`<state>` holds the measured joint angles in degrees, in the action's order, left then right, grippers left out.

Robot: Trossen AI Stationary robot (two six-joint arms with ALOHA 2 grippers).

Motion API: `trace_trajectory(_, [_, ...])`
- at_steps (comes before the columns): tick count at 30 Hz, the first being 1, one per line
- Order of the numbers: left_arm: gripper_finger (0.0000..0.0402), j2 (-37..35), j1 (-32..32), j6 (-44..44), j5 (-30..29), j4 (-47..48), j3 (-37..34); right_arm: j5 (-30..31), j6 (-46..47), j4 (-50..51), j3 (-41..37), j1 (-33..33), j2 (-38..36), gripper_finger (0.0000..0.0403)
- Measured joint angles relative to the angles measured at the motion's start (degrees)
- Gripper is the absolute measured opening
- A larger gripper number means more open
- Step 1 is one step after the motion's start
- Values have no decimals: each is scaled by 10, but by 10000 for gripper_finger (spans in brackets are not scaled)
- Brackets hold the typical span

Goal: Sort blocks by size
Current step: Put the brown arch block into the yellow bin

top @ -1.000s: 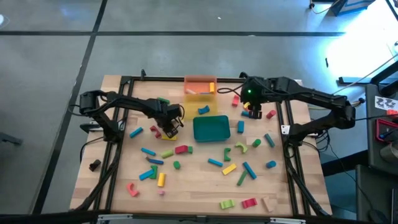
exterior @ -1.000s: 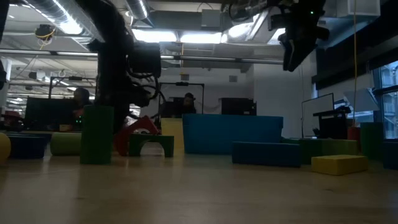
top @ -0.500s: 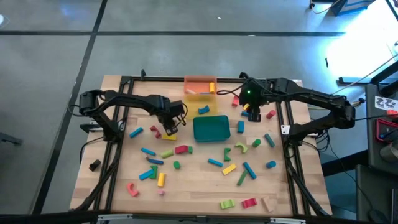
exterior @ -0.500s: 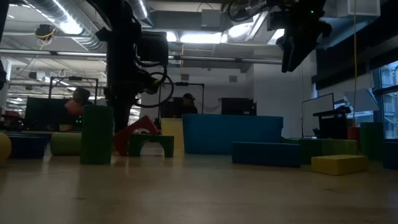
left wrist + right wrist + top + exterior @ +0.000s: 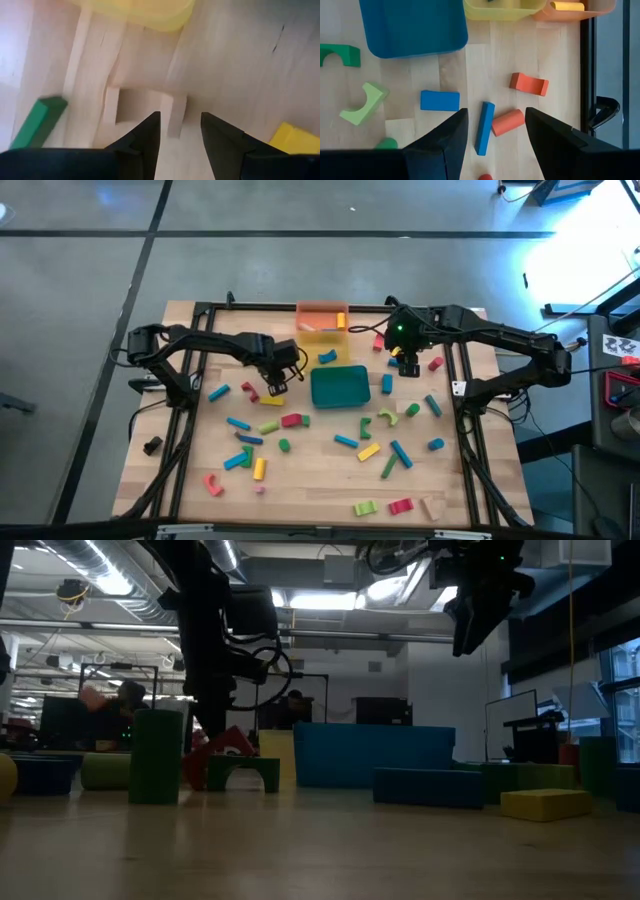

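Table: wood top (image 5: 300, 480), blocks (image 5: 345, 442) scattered over the near half; teal tray (image 5: 340, 386) at centre, yellow tray (image 5: 318, 332) and orange tray (image 5: 318, 310) at far edge — prob. the size bins.
L gripper (image 5: 272, 384): left of teal tray, low over a pale wood block (image 5: 145, 107); fingers apart, nothing between them. I read it as lining up a pick.
R gripper (image 5: 408, 363): right of teal tray, high up, fingers apart, empty; blue bar (image 5: 484, 128) and orange cylinder (image 5: 508, 122) below it. Looks like it's waiting.
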<state>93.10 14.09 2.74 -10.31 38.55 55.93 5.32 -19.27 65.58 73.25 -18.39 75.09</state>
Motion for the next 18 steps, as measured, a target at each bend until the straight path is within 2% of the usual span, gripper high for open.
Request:
trace_trajectory(10, [134, 1, 0, -15, 0, -27, -22, 0, 13, 0, 0, 0, 0, 198])
trace_trajectory(18, [134, 2, 0, -43, 0, -85, -58, 0, 14, 0, 0, 0, 0, 198])
